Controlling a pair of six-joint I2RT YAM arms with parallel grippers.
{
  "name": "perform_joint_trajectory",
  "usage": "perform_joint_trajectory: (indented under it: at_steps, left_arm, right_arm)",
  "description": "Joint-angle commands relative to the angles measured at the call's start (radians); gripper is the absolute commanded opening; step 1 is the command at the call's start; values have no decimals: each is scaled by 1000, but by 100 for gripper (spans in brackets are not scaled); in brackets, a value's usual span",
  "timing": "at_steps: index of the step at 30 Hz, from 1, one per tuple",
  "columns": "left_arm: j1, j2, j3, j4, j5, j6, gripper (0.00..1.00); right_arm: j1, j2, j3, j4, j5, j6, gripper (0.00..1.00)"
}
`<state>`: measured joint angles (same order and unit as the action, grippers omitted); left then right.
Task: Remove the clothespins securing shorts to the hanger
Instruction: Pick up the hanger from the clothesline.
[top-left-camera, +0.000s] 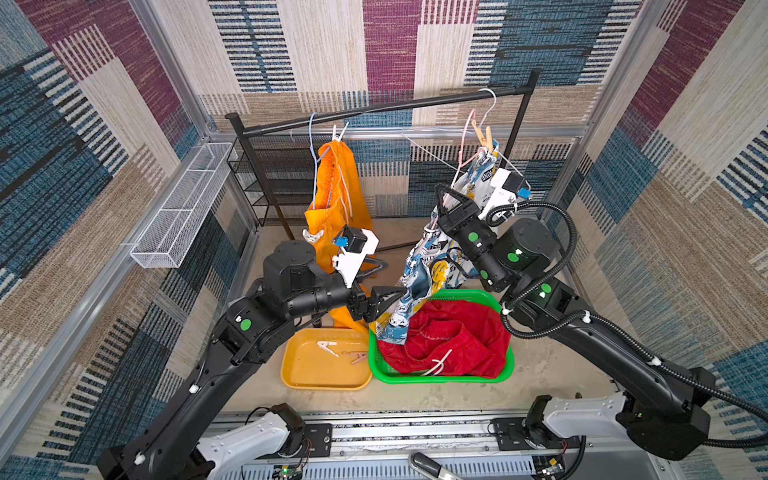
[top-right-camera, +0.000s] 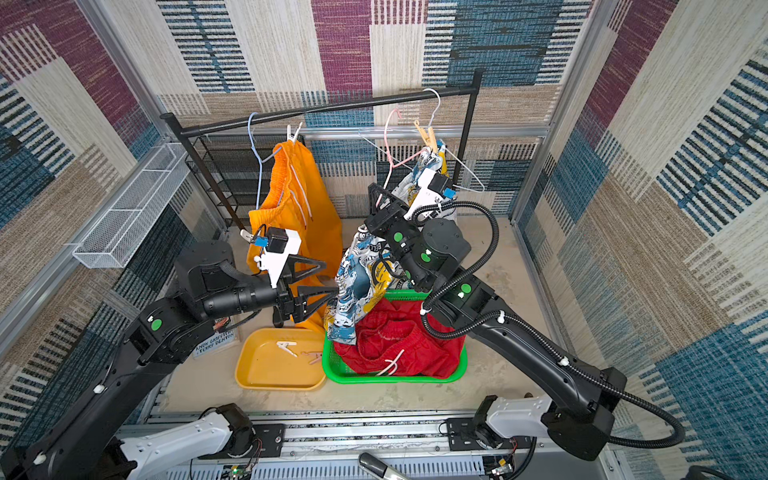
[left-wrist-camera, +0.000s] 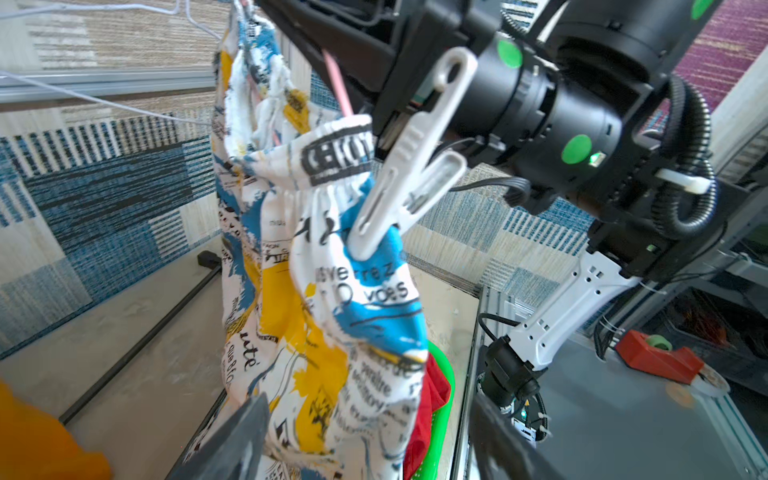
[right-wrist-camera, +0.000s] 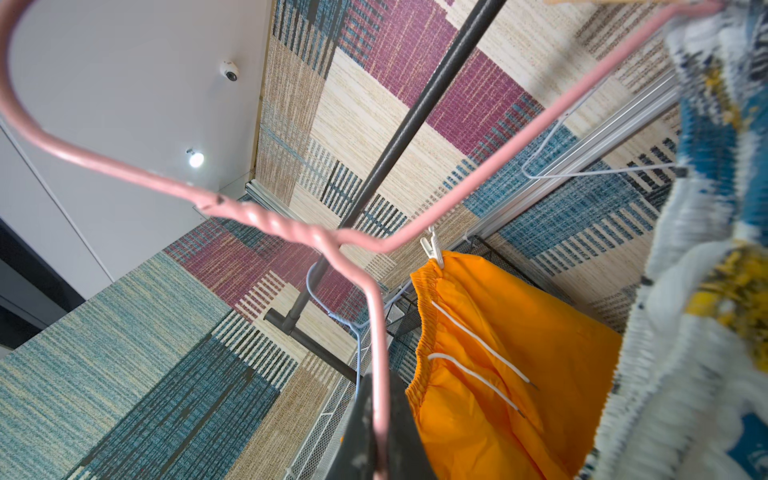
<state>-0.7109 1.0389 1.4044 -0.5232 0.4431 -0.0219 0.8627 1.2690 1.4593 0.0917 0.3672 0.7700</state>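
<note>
Beside the printed shorts (left-wrist-camera: 324, 316) and their white clothespin (left-wrist-camera: 407, 166), my left gripper (top-left-camera: 395, 277) gapes wide while my right gripper (top-left-camera: 442, 195) clamps the pink hanger (right-wrist-camera: 291, 226).

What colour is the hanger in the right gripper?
The hanger is pink; it shows best in the right wrist view.

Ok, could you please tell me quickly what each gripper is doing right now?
Left gripper: open, fingers at the printed shorts.
Right gripper: shut on the pink hanger.
</note>
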Motion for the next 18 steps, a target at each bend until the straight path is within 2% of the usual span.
perform_joint_trajectory:
  at_steps: [1,6,11,15,18]
  left_arm:
    - [-31,20,31,24,-69,76,77]
    - [-83,53,68,11,-163,120,73]
    - [-136,96,111,-5,-313,158,66]
    - [-158,126,132,-9,-386,177,56]
    - [-169,149,156,-34,-423,190,41]
  right_arm:
    - [0,-5,-3,40,7,-2,6]
    - [0,-6,-8,40,14,-5,6]
    - [-1,-7,-14,40,18,-6,6]
    - [0,-10,-19,39,19,-6,7]
    - [-1,-12,-20,36,25,-11,7]
